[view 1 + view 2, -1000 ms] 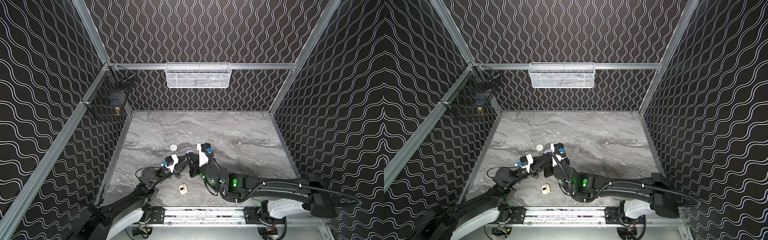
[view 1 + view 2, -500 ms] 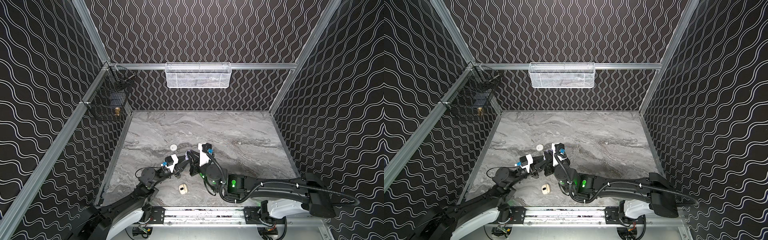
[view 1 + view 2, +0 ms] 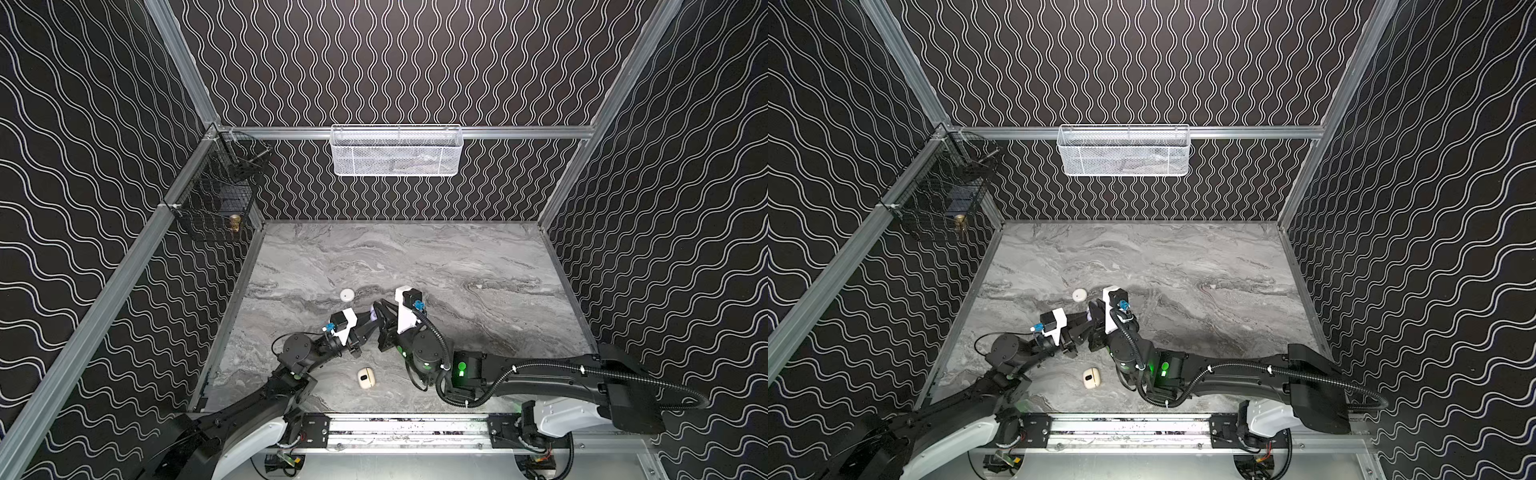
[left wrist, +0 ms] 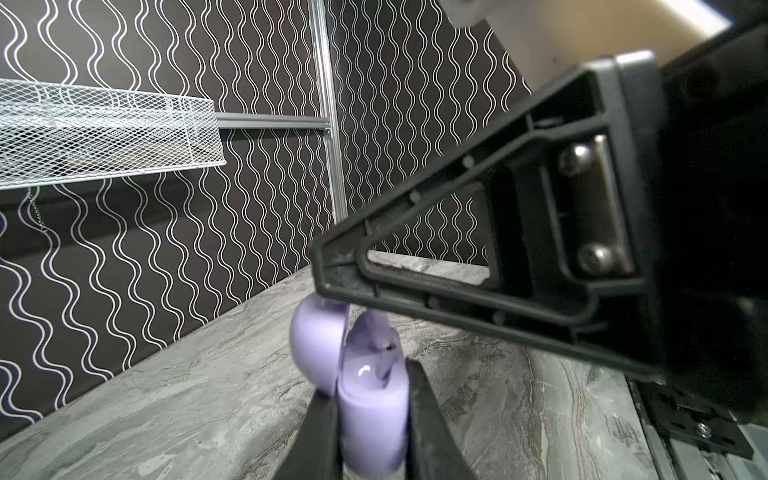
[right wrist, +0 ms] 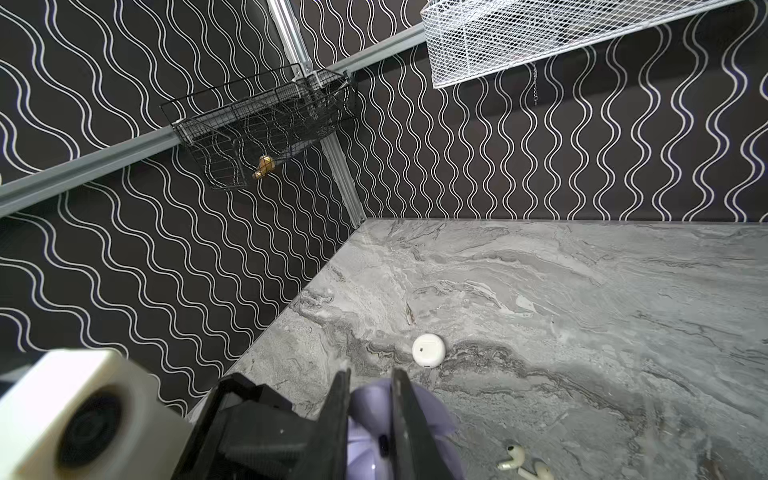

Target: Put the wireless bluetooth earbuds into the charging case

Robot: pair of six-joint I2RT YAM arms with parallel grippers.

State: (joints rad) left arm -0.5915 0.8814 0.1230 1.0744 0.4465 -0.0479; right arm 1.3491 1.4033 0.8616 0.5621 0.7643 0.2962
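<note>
My left gripper (image 4: 372,386) is shut on a lilac charging case (image 4: 370,415), held above the table with its lid (image 4: 316,349) swung open. My right gripper (image 5: 370,374) hangs right over the case mouth, shut on a lilac earbud (image 4: 376,332) whose lower end sits in the case. In both top views the two grippers (image 3: 370,322) (image 3: 382,316) meet left of the table's centre, with only a bit of lilac showing between them. Two white earbuds (image 5: 513,453) (image 5: 538,471) lie loose on the marble beside the right gripper.
A round white case (image 3: 347,295) lies shut just behind the grippers. A cream case (image 3: 365,377) lies nearer the front rail. A white mesh basket (image 3: 395,151) hangs on the back wall and a black wire basket (image 3: 216,199) on the left wall.
</note>
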